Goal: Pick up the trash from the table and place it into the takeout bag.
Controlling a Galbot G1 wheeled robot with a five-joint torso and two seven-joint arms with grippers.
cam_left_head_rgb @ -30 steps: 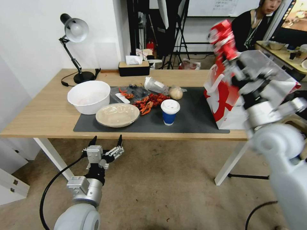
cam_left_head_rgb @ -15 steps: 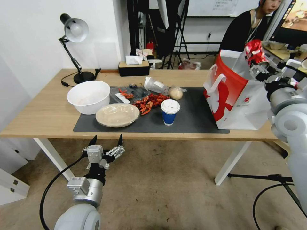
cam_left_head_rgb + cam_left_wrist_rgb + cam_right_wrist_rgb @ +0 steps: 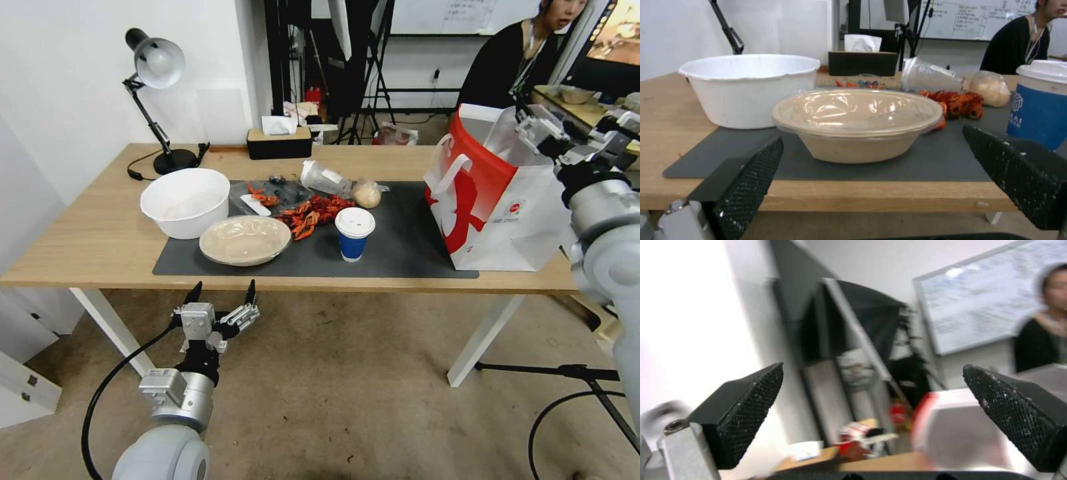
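Over the takeout bag [image 3: 497, 200], at its open mouth on the table's right end, right gripper [image 3: 543, 130] hovers with fingers spread and nothing between them; right wrist view confirms wide-apart jaws with only the room behind. Judgement: a drop-off step at the bag is closing out, and the next move calls for picking another piece of trash from the dark mat.

Left gripper [image 3: 223, 308] sits parked in front of the table [image 3: 80, 247] edge, fingers released, holding nothing, facing the shallow beige bowl [image 3: 858, 125].

Trash on the mat:
- beige bowl, clear-film top, front left, just beside the white bowl [image 3: 185, 200]
- blue paper cup [image 3: 353, 233] upright, centre front
- red crayfish shells [image 3: 313, 213] scattered between bowl and cup, further back
- clear plastic cup [image 3: 325, 179] lying on its side
- wrapped pale bun [image 3: 367, 194] touching or just beside the plastic cup

Blue cup looks like the nearest clean grasp for the right arm; upright and probably light, so tipping is the risk.

Obstacles: bag's loop handle [image 3: 445, 175] leans toward the mat side; desk lamp [image 3: 157, 100] and tissue box [image 3: 279, 140] stand at the back, well clear.
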